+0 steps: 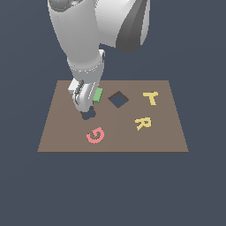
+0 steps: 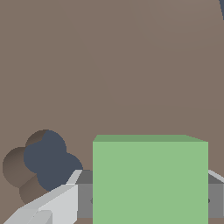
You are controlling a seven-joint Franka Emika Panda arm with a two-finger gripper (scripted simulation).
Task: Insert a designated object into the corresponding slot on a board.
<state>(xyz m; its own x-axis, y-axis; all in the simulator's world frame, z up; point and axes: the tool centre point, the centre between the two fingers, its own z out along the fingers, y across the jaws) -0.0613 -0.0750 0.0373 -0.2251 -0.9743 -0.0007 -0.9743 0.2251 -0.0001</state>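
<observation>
The green square block (image 1: 98, 95) shows just to the exterior view's right of my gripper (image 1: 88, 102), over the brown board (image 1: 119, 139). In the wrist view the block (image 2: 150, 175) fills the gap of the gripper (image 2: 150, 202), with grey finger pads (image 2: 85, 201) pressed against both of its sides, so the gripper is shut on it. The slot (image 1: 118, 99), a dark diamond-turned square, lies a short way to the exterior view's right of the block. It does not show in the wrist view.
A dark lobed hole (image 1: 88, 114) (image 2: 46, 162) sits in the board right beside the gripper. A pink G (image 1: 95, 135) lies nearer the front edge. A yellow T (image 1: 150, 97) and a yellow R (image 1: 142, 123) lie to the exterior view's right of the slot.
</observation>
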